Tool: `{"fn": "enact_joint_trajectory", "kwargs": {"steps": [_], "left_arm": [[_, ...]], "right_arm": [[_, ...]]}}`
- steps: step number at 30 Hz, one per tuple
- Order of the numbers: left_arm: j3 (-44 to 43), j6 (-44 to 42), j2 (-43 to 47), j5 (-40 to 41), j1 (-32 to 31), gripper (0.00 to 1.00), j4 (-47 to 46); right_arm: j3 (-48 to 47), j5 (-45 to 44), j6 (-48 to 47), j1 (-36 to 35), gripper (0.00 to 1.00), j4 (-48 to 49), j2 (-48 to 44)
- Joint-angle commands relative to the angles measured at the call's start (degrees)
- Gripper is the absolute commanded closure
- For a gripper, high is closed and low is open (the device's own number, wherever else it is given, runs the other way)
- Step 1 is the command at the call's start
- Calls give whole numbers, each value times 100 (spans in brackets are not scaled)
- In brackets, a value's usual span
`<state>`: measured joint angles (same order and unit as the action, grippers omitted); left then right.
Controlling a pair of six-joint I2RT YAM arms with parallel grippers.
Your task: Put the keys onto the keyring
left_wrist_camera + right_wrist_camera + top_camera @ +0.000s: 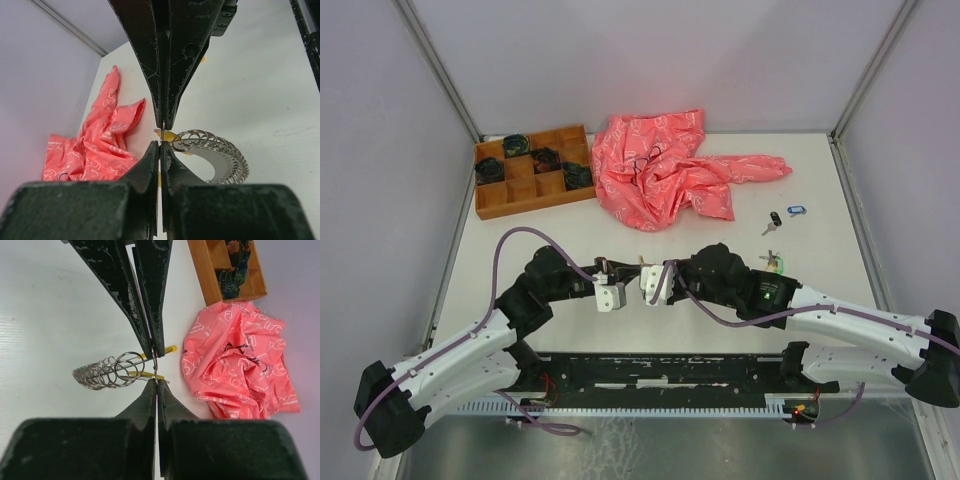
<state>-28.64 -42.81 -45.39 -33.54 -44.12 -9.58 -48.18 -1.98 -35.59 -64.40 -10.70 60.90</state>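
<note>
**Left pincer** [161, 135]: fingers pressed together, pinching a strand of the silvery coiled-wire keyring [212, 150] beside its yellow plastic segment [170, 136].

**Right pincer** [156, 368]: also pressed together, on the same wire from the opposite side. The ring sits between your two pincers over the middle of the white bench [610, 235], toward its near edge. It is lifted off the surface.

**Keys, small, silver metal, tagged:** the green-tagged key [777, 263] lies just beside the right arm. The black-tagged key [775, 218] and blue-tagged key [796, 210] lie nearer the right edge. None of these three is threaded.

**Other stock:** a crumpled pink cloth [670, 170] at the far edge, and a compartmented wooden tray [533, 170] in the far-left corner. Neither is part of the job.

**Handling note:** the step appears to be parting the wire end to open a gap.
- Draw your pincers apart gently, only as far as a key's hole needs.
- Thin springy wire can slip from flat fingertips, so pull along the strand, not across it.
- Let one pincer anchor the ring before the other releases.
- Fetch the green-tagged key first, since it is nearest.
</note>
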Motion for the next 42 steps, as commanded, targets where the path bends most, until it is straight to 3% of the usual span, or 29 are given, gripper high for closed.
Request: {"fn": "enact_joint_trajectory", "kwargs": {"steps": [1, 36, 42], "left_arm": [[-23, 167, -9, -135, -16, 97, -395], [-171, 402, -240, -583, -10, 97, -314], [-220, 492, -260, -245, -17, 97, -240]], "right_arm": [[-182, 10, 145, -20, 99, 323, -104], [-297, 141, 593, -77, 99, 793, 10], [-265, 257, 539, -77, 99, 728, -117]]}}
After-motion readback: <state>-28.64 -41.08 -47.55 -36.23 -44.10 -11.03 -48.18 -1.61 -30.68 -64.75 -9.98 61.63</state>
